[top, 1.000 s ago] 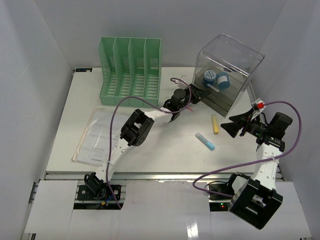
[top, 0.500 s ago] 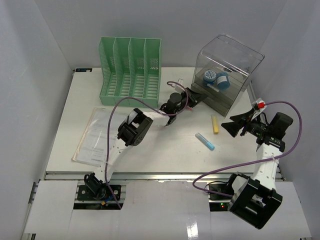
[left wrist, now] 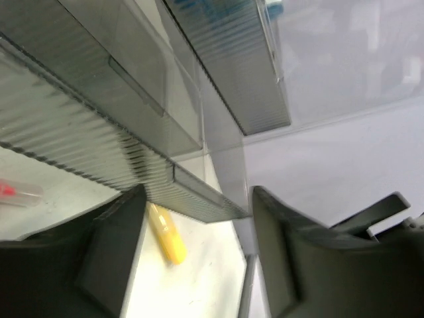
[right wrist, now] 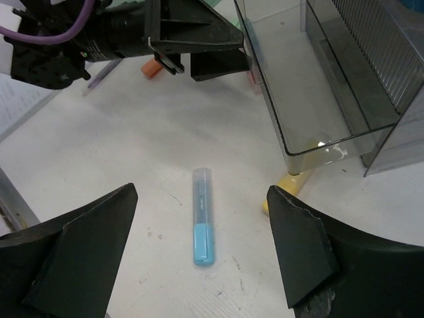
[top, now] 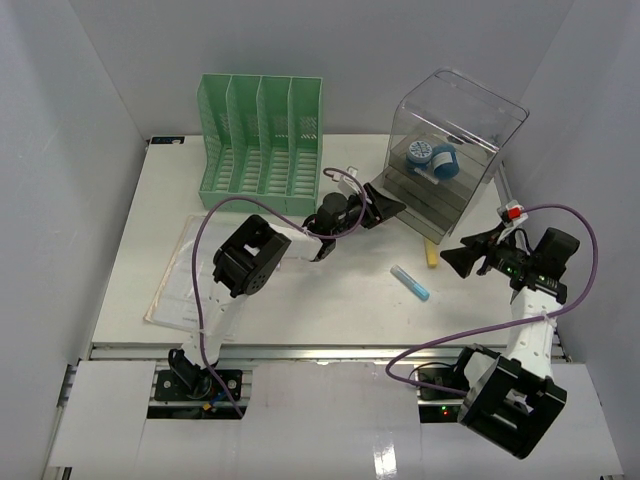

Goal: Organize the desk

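The white desk [top: 330,305] carries a clear drawer unit [top: 452,140] at the back right, and its bottom drawer [top: 420,215] stands pulled out. My left gripper [top: 390,207] is open just in front of that drawer [left wrist: 189,195], holding nothing. A yellow highlighter [top: 431,256] lies partly under the drawer's front corner [right wrist: 285,193]. A blue highlighter [top: 410,282] lies on the desk, and in the right wrist view it [right wrist: 203,225] sits between the spread fingers of my open right gripper [right wrist: 201,192]. The right gripper [top: 452,256] hovers right of it.
A green file holder [top: 262,145] stands at the back left, with a stack of papers [top: 195,270] in front of it. Blue tape rolls [top: 432,157] sit inside the drawer unit. An orange-capped item [right wrist: 152,67] and a pen [right wrist: 99,76] lie under the left arm.
The left gripper drew back toward the near left with the bottom drawer sliding out, then opened and let it go. The right gripper opened a little wider and shifted slightly left.
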You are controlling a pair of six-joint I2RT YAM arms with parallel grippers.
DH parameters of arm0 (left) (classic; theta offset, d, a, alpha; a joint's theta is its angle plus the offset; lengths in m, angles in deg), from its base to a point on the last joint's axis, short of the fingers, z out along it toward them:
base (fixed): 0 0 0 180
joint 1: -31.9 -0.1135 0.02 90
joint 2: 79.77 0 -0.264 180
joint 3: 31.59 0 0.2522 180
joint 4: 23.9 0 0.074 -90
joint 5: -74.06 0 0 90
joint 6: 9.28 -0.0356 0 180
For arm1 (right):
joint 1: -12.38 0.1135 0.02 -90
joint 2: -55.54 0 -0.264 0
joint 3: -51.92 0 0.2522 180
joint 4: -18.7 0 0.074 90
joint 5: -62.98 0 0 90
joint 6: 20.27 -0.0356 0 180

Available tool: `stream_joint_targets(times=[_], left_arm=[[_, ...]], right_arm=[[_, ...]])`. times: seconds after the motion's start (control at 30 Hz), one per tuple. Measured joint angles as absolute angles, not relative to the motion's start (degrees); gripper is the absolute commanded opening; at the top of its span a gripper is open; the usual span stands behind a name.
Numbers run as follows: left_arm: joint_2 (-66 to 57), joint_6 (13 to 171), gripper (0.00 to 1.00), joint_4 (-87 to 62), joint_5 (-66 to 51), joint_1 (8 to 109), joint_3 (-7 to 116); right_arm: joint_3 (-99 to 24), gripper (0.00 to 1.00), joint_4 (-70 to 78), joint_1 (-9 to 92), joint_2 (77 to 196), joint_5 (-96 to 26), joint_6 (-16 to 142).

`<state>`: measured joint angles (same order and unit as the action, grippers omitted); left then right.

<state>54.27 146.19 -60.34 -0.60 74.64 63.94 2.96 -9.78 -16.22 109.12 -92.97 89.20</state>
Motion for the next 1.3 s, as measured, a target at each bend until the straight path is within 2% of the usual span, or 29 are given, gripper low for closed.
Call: stream_joint_targets(times=[0.2, 0.4, 0.6, 0.87, 1.1, 1.3], left_arm=[[50.15, 142.46, 0.9, -58.68, 1.28, 74.38, 59.08], [36.54, 134.79, 0.98, -54.66, 0.62, 74.38, 47.65], [16.03, 125.21, 0.98, -49.91, -3.41, 74.38, 34.95], [-15.89, 116.09, 0.98, -40.65, -12.35, 74.38, 17.43], [-47.25, 116.67, 0.98, -27.33, -19.65, 74.38, 3.53], [-61.81, 120.11, 0.98, -17.37, -22.74, 74.38, -2.22]], right_arm=[[-1.09, 0.92, -19.17, -12.95, 110.65, -85.07, 99.08], [-4.32, 0.84, -24.11, -9.06, 112.8, -75.93, 105.17], [-3.28, 0.75, -25.05, 1.82, 112.56, -63.36, 105.75], [-2.46, 0.77, -23.14, 17.73, 119.84, -41.72, 96.66], [-3.99, 0.68, -23.18, 22.77, 128.55, -33.09, 87.62], [-4.28, 0.68, -19.26, 24.19, 129.53, -27.04, 82.18]])
